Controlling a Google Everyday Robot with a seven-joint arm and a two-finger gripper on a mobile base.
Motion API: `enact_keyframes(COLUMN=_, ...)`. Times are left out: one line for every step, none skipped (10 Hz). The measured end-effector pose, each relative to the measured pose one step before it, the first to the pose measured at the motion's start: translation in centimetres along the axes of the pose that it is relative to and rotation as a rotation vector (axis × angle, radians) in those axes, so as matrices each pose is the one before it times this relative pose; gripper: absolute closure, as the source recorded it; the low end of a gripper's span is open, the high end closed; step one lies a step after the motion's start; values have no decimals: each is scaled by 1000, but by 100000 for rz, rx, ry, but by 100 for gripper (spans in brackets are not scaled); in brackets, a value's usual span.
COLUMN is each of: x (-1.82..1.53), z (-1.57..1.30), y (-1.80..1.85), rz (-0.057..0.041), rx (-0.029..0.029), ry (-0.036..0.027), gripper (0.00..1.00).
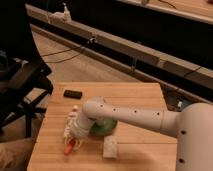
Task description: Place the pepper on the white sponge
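Observation:
The small orange-red pepper (pixel 69 146) is at the front left of the wooden table (pixel 140 100), right at the tips of my gripper (pixel 71 140). The gripper points down over it and is shut on the pepper, whose lower end sticks out below the fingers. The white sponge (pixel 110 147) lies flat on the table to the right of the pepper, about a hand's width away, near the front edge. My white arm (pixel 130 116) reaches in from the right across the table.
A green round object (pixel 103 127) lies under the arm, just behind the sponge. A small black object (pixel 73 93) rests near the table's far left edge. A dark office chair (pixel 20 82) stands left of the table.

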Motion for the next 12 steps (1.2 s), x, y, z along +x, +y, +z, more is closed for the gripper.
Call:
enact_keyframes(x=294, z=-790, y=479, rz=1073, rx=617, ry=986, gripper=100)
enact_keyframes(x=236, z=-634, y=403, rz=873, rx=549, ry=798, gripper=100)
enact_keyframes(x=316, z=-888, y=744, rz=1298, rx=239, ry=881, gripper=100)
enact_keyframes(x=302, z=-709, y=669, rz=1199, rx=62, ry=599, gripper=100)
enact_keyframes(x=405, z=-768, y=831, rz=1596, rx=-45, ry=705, gripper=100)
enact_keyframes(x=381, z=-750, y=682, rz=1483, rx=251, ry=897, gripper=100)
enact_keyframes(x=325, z=-845, y=799, rz=1510, rx=-61, ry=1083, gripper=100)
enact_keyframes(x=325, z=-770, y=729, rz=1489, rx=201, ry=1077, gripper=100)
enact_keyframes(x=355, z=-824, y=761, rz=1717, rx=510, ry=1057, gripper=100)
enact_keyframes(x=338, z=-724, y=750, rz=1652, rx=369, ry=961, gripper=100)
enact_keyframes(x=343, z=-627, y=726, rz=1616, rx=227, ry=857, gripper=100)
enact_keyframes(x=313, z=-473, y=587, rz=1341, rx=284, ry=727, gripper=100)
